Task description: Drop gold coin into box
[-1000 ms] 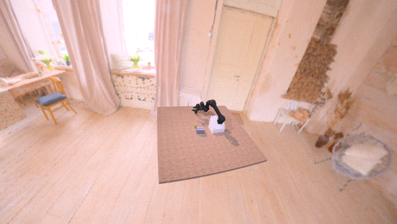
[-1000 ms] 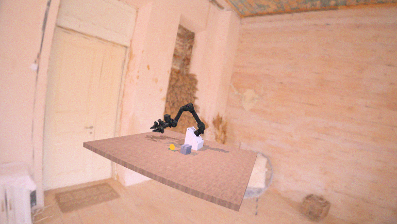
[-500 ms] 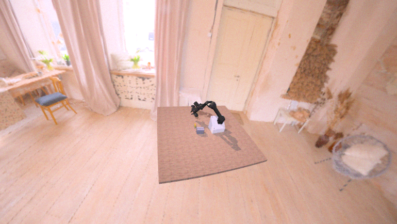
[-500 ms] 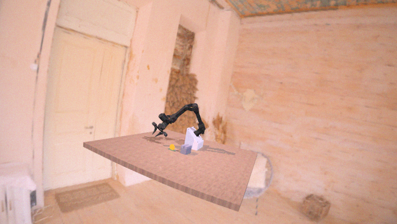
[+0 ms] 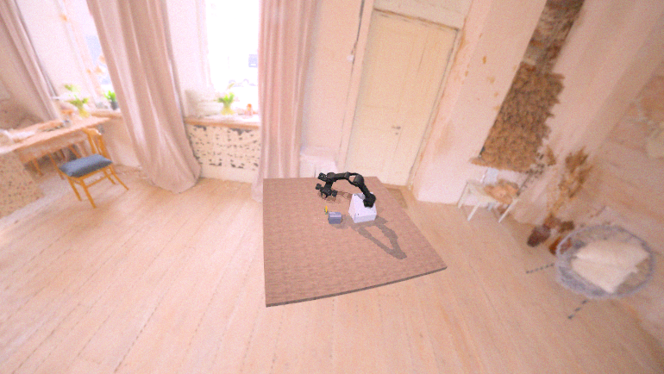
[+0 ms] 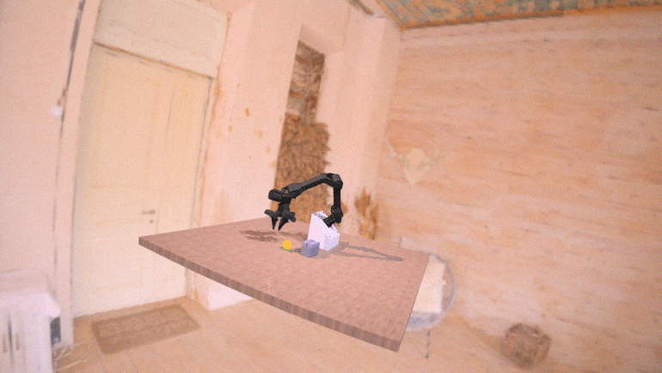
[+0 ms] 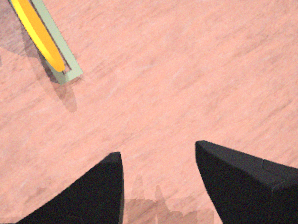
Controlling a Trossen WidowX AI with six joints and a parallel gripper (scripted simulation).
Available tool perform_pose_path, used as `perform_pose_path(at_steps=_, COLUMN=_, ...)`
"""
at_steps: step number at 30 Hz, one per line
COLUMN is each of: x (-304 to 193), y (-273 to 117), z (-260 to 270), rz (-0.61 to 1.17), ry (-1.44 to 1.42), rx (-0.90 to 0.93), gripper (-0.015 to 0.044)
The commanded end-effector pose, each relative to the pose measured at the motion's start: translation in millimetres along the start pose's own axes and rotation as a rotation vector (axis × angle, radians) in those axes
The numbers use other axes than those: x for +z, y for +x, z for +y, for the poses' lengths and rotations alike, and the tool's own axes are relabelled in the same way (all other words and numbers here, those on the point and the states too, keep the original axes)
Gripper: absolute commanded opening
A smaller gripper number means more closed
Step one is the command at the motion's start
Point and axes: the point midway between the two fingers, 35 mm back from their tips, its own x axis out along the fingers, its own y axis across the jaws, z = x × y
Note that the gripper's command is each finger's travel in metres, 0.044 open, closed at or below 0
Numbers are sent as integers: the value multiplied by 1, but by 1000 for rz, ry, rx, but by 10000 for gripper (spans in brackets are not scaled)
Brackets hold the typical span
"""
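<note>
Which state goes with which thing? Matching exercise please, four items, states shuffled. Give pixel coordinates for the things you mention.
1. thin gold round coin [image 5: 325, 209] [image 6: 286, 244] [image 7: 41, 37]
2. closed grey box [image 5: 335, 217] [image 6: 309, 248]
3. black two-fingered gripper [image 5: 326, 194] [image 6: 276, 229] [image 7: 158, 156]
4. white slope-topped block [image 5: 362, 212] [image 6: 323, 235]

A. beside the coin, on the table
B. under the arm's base end
C. on edge in a green holder
D. above the table, fingers apart

1-C, 2-A, 3-D, 4-B
</note>
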Motion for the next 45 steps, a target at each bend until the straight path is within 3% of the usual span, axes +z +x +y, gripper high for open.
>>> perform_pose_path(at_steps=1, x=60, y=-30, z=29, rz=-49, ry=-325, rx=176, gripper=161)
perform_pose_path(at_steps=9, x=63, y=-33, z=35, rz=-55, ry=-352, rx=194, gripper=161)
perform_pose_path(at_steps=14, x=64, y=1, z=42, rz=-57, ry=-352, rx=194, gripper=161)
perform_pose_path(at_steps=45, x=65, y=44, z=51, rz=-58, ry=-352, rx=194, gripper=161)
